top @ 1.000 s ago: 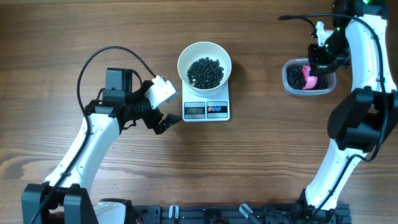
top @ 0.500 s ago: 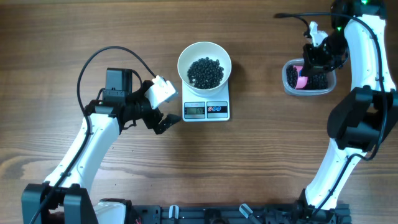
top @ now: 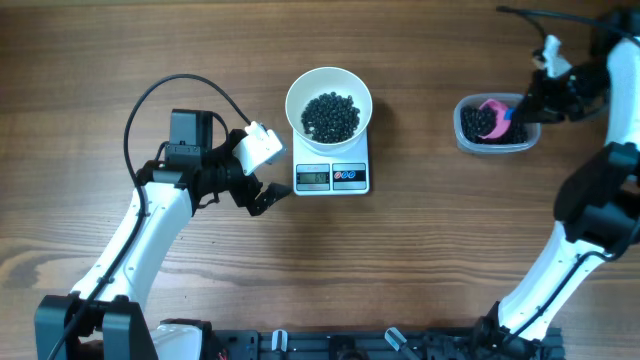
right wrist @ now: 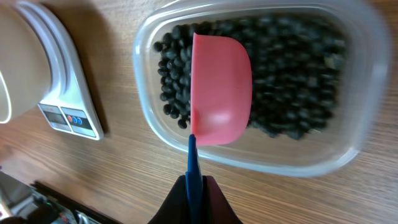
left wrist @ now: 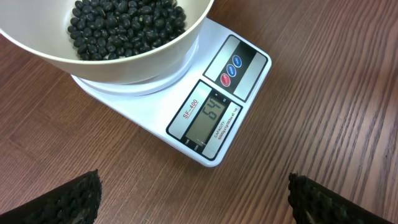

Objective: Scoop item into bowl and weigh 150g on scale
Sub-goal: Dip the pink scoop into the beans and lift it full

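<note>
The white bowl (top: 329, 104) sits on the white scale (top: 331, 172) at table centre and holds a heap of black beans (top: 330, 116). From the left wrist view the bowl (left wrist: 118, 43) and the scale (left wrist: 214, 112) with its lit display are close ahead. My left gripper (top: 262, 190) hangs open just left of the scale with nothing between its fingers (left wrist: 68, 202). My right gripper (top: 527, 106) is shut on the blue handle (right wrist: 192, 171) of a pink scoop (right wrist: 221, 90). The scoop lies over the beans (right wrist: 292, 93) inside a clear plastic container (top: 494, 124).
The clear container (right wrist: 367, 118) stands on the wooden table at the far right, well apart from the scale. A black cable (top: 165, 95) loops above the left arm. The right arm (top: 585, 215) runs down the right edge.
My right gripper has turned over the right edge of the container, turning the pink scoop so that it reaches in from the right side. The left arm has stayed still.
</note>
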